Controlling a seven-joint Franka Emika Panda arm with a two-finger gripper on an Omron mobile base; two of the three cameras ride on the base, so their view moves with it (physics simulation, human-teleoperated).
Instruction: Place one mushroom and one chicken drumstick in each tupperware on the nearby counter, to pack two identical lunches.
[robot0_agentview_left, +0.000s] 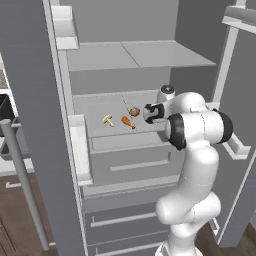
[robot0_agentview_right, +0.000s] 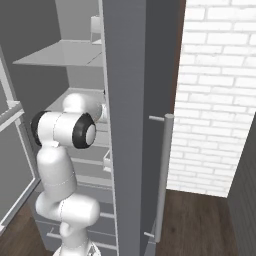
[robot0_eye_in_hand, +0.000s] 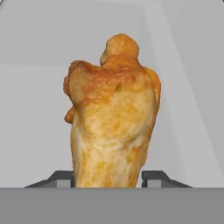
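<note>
We see our two dark fingertips (robot0_eye_in_hand: 108, 178) closed on a golden-brown chicken drumstick (robot0_eye_in_hand: 113, 113), which sits between them inside an open grey fridge. On the fridge's pale shelf (robot0_agentview_left: 100, 127) lie a cream-white mushroom (robot0_agentview_left: 107, 119), a small orange drumstick (robot0_agentview_left: 128, 122) and a brown-capped mushroom (robot0_agentview_left: 134, 111), close together just ahead of our white arm.

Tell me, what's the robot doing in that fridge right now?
Gripper closed around a drumstick. White mushroom, second drumstick, brown mushroom on the shelf. Nothing blocking.
</note>
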